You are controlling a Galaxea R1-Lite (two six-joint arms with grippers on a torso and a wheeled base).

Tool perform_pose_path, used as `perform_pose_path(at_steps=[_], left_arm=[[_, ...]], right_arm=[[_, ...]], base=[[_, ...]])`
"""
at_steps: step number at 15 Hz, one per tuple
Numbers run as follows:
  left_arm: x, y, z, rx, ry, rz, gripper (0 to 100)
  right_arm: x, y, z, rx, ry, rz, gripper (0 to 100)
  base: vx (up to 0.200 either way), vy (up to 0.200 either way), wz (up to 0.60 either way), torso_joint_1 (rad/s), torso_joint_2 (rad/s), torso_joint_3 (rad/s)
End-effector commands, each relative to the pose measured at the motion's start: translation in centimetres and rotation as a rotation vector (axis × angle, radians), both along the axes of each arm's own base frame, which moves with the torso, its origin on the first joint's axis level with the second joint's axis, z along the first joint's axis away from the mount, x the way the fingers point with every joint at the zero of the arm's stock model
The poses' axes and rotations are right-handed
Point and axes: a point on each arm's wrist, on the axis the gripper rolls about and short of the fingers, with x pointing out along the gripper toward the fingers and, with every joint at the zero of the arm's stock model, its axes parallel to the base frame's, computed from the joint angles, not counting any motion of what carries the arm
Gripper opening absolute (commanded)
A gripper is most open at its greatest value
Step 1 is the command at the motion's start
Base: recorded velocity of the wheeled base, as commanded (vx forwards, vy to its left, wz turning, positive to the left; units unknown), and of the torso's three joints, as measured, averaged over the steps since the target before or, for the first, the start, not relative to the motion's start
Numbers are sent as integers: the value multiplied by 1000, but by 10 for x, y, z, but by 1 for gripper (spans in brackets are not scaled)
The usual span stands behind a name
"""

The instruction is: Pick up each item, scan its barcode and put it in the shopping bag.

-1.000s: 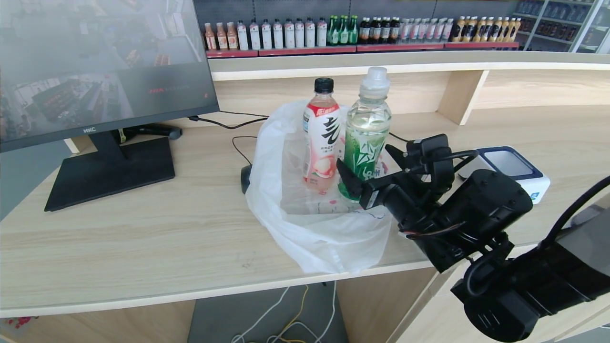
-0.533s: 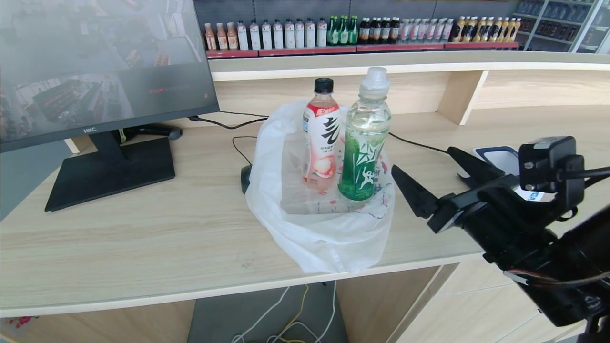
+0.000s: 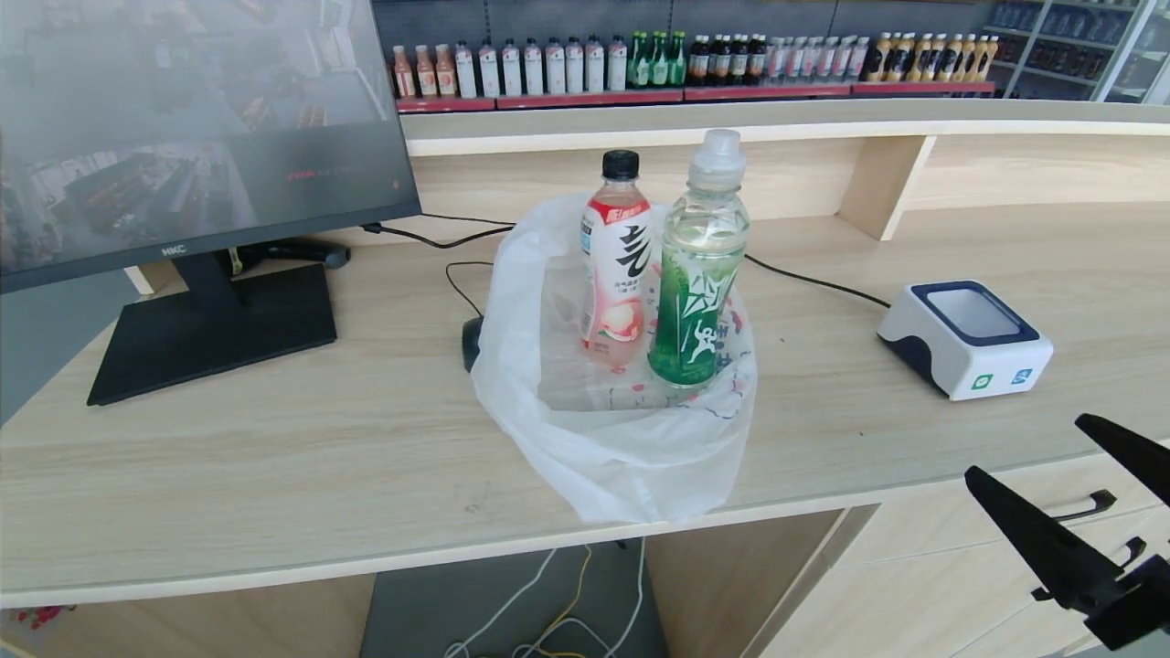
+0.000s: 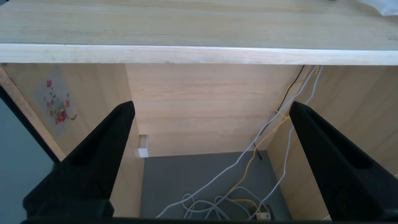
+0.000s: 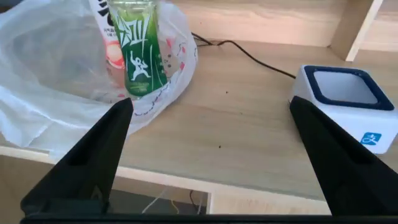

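Note:
Two bottles stand upright inside the white plastic shopping bag [image 3: 603, 439] at the counter's middle: a pink-labelled bottle [image 3: 615, 265] with a black cap and a green-labelled bottle [image 3: 699, 274] with a clear cap. The bag [image 5: 68, 74] and the green bottle [image 5: 138, 50] also appear in the right wrist view. The white and blue barcode scanner [image 3: 964, 336] sits on the counter to the right. My right gripper [image 3: 1074, 480] is open and empty, at the right, in front of the counter's front edge. My left gripper [image 4: 208, 155] is open and empty under the counter edge.
A black monitor [image 3: 183, 137] on a stand occupies the counter's left side. A small black device [image 3: 471, 343] and cables [image 3: 813, 279] lie to the left of the bag. A raised shelf [image 3: 731, 119] runs along the back. Drawer handles [image 3: 1088, 504] are below the counter, close to the right gripper.
My right arm has pulled back from the green bottle in the bag, moving right and off the counter, open throughout. The scanner is now uncovered. The bottles have not moved.

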Motion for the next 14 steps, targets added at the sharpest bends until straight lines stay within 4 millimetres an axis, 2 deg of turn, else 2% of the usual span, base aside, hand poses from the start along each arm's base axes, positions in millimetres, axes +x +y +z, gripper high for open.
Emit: perform_pose_path(at_steps=[1,4,5,8,10,14], left_arm=[[0,0,0,0,0,1,100],[0,0,0,0,0,1,100],[0,0,0,0,0,0,100],[0,0,0,0,0,0,100],[0,0,0,0,0,0,100],[0,0,0,0,0,0,100]], right_arm=[[-62,-34,-25,-108,33,75,100],[-106,-60,-75,-168,128,128,100],[-112,-64,-74,-155,140,123,100],[-114,-63,-74,-131,154,52,100],[-116,-58,-74,-93,176,-160,100],[-115,-60,-74,-46,195,-210,100]], base=[[0,0,0,0,0,0],[0,0,0,0,0,0],[0,0,0,0,0,0],[0,0,0,0,0,0],[0,0,0,0,0,0],[0,0,0,0,0,0]])
